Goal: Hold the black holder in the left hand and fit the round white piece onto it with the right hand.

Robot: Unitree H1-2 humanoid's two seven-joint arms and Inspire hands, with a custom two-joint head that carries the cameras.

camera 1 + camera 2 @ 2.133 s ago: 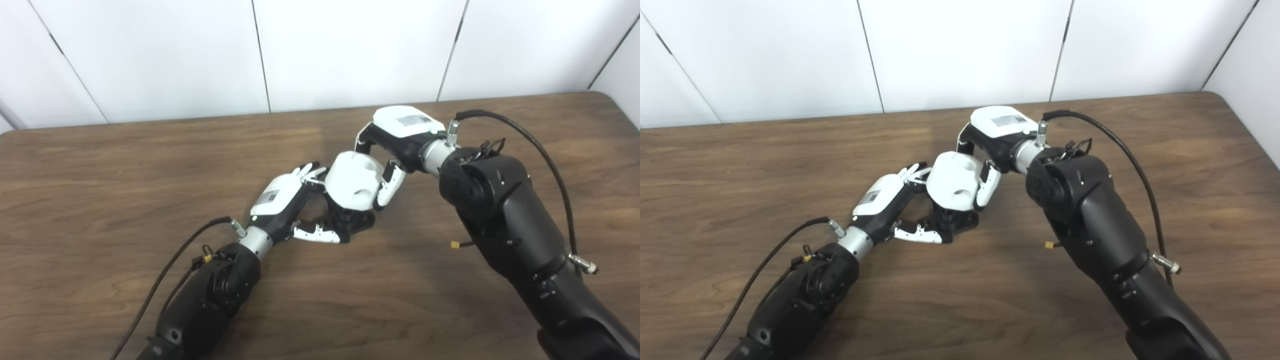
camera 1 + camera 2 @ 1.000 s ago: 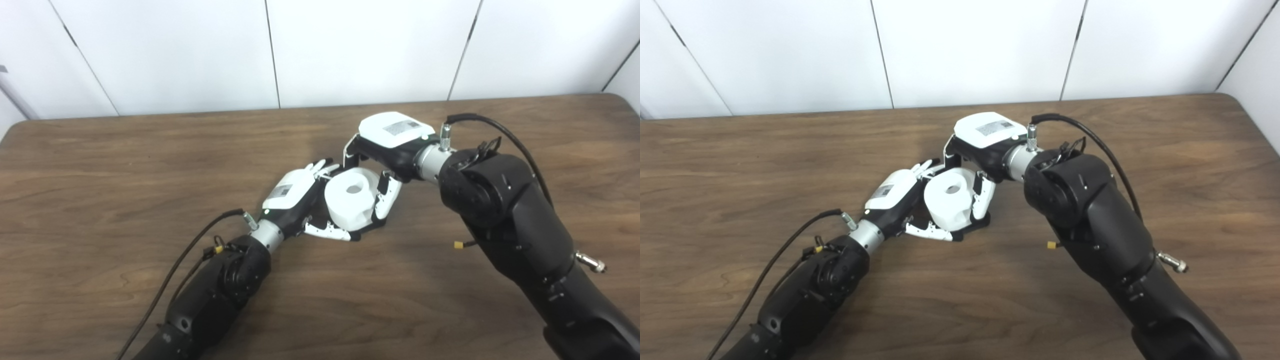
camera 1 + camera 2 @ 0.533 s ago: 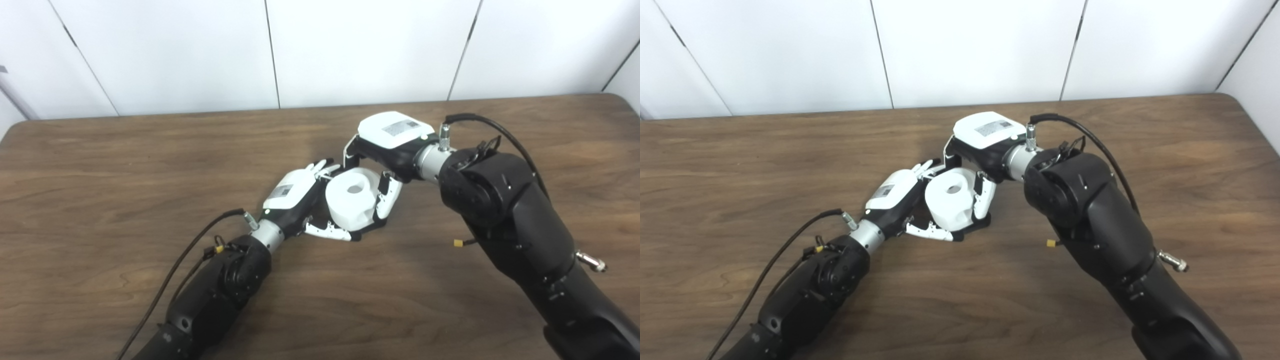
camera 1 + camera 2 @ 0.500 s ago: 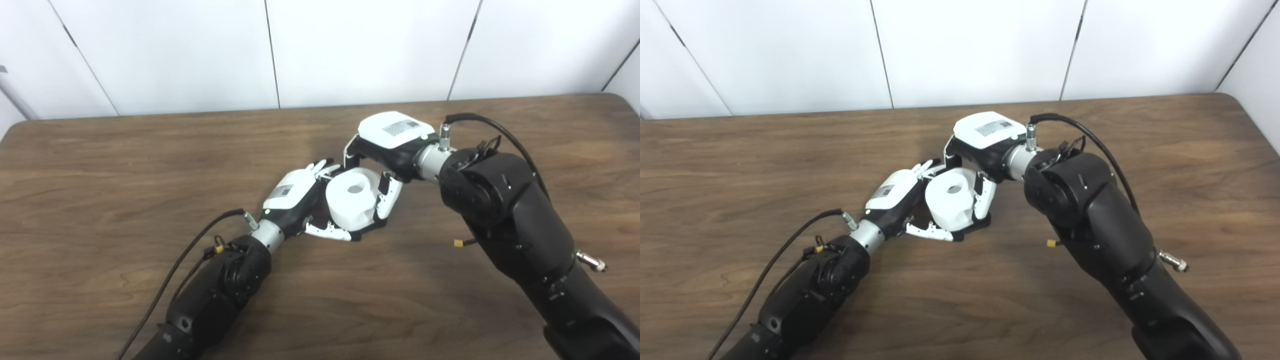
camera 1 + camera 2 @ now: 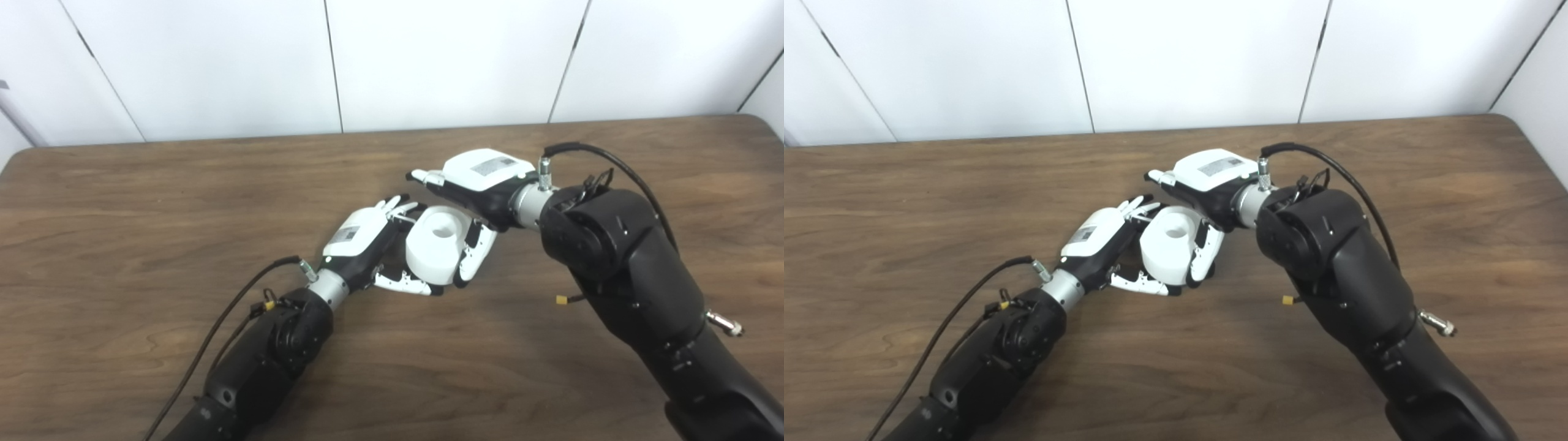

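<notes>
The round white piece (image 5: 435, 248) sits upright, hollow end up, on the black holder (image 5: 446, 286). Only a dark sliver of the holder shows under the piece. My left hand (image 5: 361, 236) is curled around the holder's base from the left, its thumb lying along the front below the white piece. My right hand (image 5: 481, 177) is above and to the right of the piece. Its fingers (image 5: 422, 176) stretch out flat past the top of the piece without touching it, and its thumb hangs beside the right wall. My left hand rests low on the brown table (image 5: 122, 184).
Black cables trail from both wrists, one (image 5: 214, 324) along the left forearm and one (image 5: 637, 177) looping over the right forearm. The white panelled wall (image 5: 429, 61) stands behind the table's far edge. The table's right corner lies at the far right.
The white piece came down onto the holder and the camera shifted. In the last half second my right hand's fingers lifted off the piece and straightened out; the left hand stayed put.
</notes>
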